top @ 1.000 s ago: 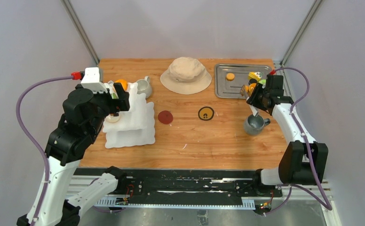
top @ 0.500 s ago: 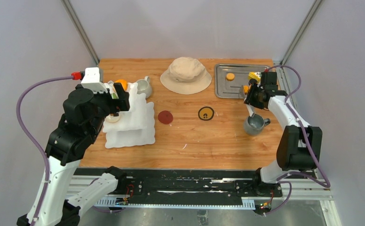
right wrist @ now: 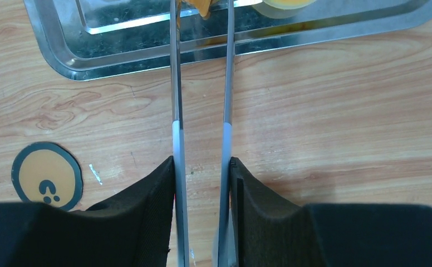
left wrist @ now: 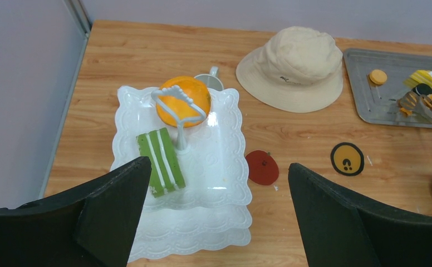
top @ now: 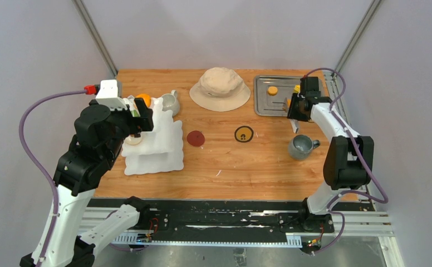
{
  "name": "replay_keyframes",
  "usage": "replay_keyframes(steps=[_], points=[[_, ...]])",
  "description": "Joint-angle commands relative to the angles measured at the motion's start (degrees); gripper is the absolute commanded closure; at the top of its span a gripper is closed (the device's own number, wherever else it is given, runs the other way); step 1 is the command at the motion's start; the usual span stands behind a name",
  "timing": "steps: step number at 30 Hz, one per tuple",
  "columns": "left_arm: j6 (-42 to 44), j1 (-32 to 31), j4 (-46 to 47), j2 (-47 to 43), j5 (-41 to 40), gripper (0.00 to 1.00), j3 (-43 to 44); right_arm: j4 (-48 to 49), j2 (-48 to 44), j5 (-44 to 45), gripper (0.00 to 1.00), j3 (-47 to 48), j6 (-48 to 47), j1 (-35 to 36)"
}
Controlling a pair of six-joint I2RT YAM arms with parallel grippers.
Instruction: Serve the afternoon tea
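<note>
Right gripper [right wrist: 201,167]: the two black fingers [right wrist: 147,194] are clamped on the rear ends of the metal tongs [right wrist: 176,83], one tong arm lying against each pad. The arms run forward, nearly parallel and slightly apart, over bare wood and across the near rim of the steel tray [right wrist: 63,55]. At the upper edge of the right wrist view an orange pastry [right wrist: 202,5] sits between the tong tips, above the tray floor; whether the tips actually pinch it cannot be told, as it is cropped there. A round orange sticker [right wrist: 47,175] lies on the table, left of the fingers. In the top view the grey mug [top: 302,146] stands just nearer than this gripper, off the tray.

Left gripper [left wrist: 218,164]: fingers [left wrist: 108,194] spread wide, holding nothing, poised above the white three-tier stand [left wrist: 130,111]. On the top tier lie an orange round fruit [left wrist: 183,100], behind the handle loop, and a green striped pastry [left wrist: 159,161] beside the post. The white mug [left wrist: 211,80] stands just behind the stand. Farther right lie a red sticker [left wrist: 262,167] and the beige hat [left wrist: 294,67].
</note>
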Motion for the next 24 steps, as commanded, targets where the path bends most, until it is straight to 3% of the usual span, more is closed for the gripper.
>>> replay_keyframes(steps=[1,9,19,24], points=[[-0.21,-0.36,0.2,-0.25,-0.16,0.02,-0.36,-2.74,1.23,4.87,0.66,4.26,-3.02,2.54],[-0.21,-0.36,0.11,-0.5,-0.21,0.02,-0.45,-2.93,-0.14,4.0,0.85,4.36,-3.13,2.76],[1.39,-0.43,-0.07,-0.85,-3.32,0.02,0.17,-0.3,-11.94,3.55,0.99,0.0,-2.09,2.77],[0.58,-0.4,0.02,-1.2,-2.75,0.02,0.74,-0.03,-15.78,-0.53,0.99,-0.2,-1.69,2.81]])
